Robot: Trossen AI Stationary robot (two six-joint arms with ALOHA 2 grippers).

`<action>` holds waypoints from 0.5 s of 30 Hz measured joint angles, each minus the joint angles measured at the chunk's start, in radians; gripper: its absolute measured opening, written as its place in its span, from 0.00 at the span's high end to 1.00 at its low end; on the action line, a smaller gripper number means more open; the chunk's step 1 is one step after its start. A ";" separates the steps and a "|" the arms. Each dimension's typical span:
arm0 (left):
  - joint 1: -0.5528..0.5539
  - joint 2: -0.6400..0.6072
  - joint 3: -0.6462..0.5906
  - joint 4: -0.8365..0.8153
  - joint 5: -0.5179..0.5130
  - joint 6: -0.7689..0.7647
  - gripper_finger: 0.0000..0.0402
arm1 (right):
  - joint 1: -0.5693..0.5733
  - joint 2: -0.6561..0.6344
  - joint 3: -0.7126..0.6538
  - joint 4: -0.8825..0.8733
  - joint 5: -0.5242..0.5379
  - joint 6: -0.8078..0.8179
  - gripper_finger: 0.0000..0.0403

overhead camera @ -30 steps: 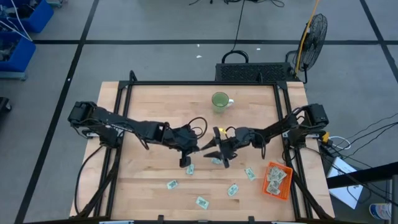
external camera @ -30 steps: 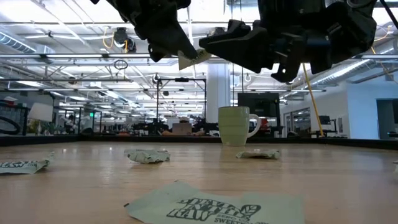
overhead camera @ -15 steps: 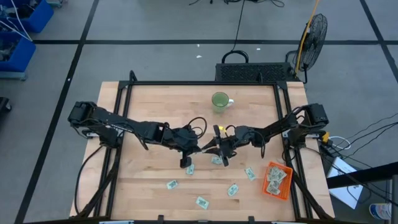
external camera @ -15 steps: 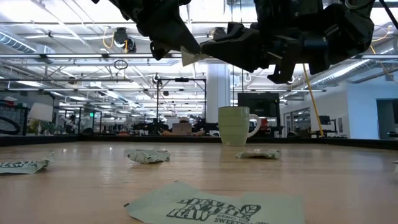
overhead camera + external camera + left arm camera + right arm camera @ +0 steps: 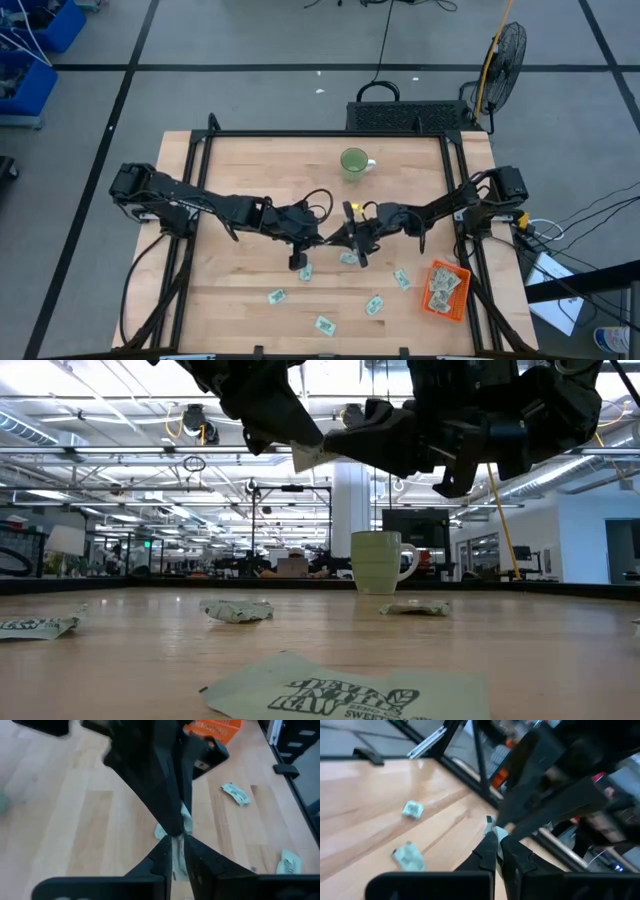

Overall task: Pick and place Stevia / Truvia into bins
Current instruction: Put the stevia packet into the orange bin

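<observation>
A second ago my right pincer (image 5: 352, 238) stood spread beside the sachet (image 5: 307, 453); now it is pressed together on that sachet's edge, above the middle of the counter (image 5: 250, 170). My left pincer (image 5: 322, 238) meets it tip to tip and also pinches the sachet, its fingers (image 5: 165, 855) slightly eased. The low view shows the sachet held in the air between both pincers, which the high view hides. The high view shows the orange bin (image 5: 446, 291) at the counter's right front, sachets inside, and the green mug (image 5: 354, 162) further back.
</observation>
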 joint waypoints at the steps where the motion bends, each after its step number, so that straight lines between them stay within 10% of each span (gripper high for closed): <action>1: 0.000 0.000 0.000 0.005 -0.012 0.000 0.85 | 0.000 0.000 0.000 -0.014 0.000 0.000 0.99; 7: 0.000 0.000 0.000 0.001 -0.077 0.000 0.83 | 0.014 0.000 0.000 -0.129 0.117 0.039 0.99; 15: 0.000 0.000 0.000 -0.033 -0.152 0.080 0.83 | 0.145 -0.090 0.000 -0.390 0.690 -0.014 0.99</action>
